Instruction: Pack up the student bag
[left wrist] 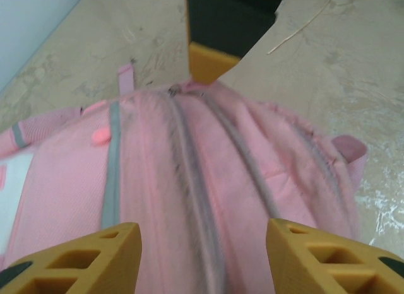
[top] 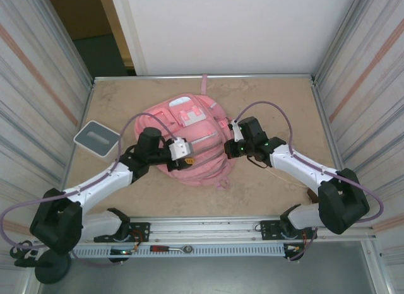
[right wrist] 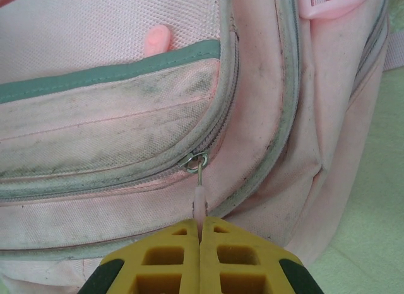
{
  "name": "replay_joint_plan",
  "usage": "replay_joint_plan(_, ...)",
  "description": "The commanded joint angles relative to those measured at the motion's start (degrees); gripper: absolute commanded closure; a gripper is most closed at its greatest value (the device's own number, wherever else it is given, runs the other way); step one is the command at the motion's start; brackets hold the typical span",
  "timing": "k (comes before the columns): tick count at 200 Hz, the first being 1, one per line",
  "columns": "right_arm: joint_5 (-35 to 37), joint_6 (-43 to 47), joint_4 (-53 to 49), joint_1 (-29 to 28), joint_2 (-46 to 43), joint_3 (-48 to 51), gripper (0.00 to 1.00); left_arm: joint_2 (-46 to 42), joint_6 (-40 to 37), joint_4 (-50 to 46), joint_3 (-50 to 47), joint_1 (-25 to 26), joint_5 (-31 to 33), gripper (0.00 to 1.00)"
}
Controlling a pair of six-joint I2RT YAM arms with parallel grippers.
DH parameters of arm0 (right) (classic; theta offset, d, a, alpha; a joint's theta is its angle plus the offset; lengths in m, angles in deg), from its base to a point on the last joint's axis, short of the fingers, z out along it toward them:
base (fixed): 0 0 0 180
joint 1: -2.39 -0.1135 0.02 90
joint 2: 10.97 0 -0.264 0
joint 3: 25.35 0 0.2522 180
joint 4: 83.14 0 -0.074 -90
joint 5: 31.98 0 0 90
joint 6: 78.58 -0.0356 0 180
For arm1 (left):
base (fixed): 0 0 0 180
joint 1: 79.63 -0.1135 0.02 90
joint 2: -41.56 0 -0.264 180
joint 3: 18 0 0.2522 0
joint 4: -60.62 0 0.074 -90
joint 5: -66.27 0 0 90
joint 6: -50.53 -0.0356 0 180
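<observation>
The student bag (top: 192,139), pink with grey zips and a white patch, lies flat in the middle of the table. My left gripper (top: 187,154) hovers over its middle. In the left wrist view its yellow fingers (left wrist: 203,234) stand wide apart, open, over a grey zip line of the bag (left wrist: 208,161), with nothing between them. My right gripper (top: 231,142) is at the bag's right edge. In the right wrist view it (right wrist: 201,221) is shut on a pale pink zipper pull (right wrist: 200,196), which hangs from a metal slider on a front pocket of the bag (right wrist: 126,130).
A grey square tray (top: 97,138) sits at the table's left edge. Corrugated walls close in both sides, and a white wall stands at the back. Bare tabletop (top: 278,105) lies right of and behind the bag. A small tool (top: 170,248) rests on the front rail.
</observation>
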Motion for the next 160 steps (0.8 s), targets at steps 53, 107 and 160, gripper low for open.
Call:
replay_joint_plan(53,-0.4,-0.4,1.8,-0.4,-0.3,1.8,1.00,12.6,-2.4,-3.9,11.3,7.9,14.9,0.45)
replay_joint_plan(107,-0.8,0.4,3.3,0.1,0.9,2.2,1.00,17.1,-3.2,-4.4,13.1,7.6,16.1,0.72)
replay_joint_plan(160,-6.2,1.1,9.4,0.2,2.8,4.3,0.99,13.2,-0.7,-1.4,10.0,5.0,4.1,1.00)
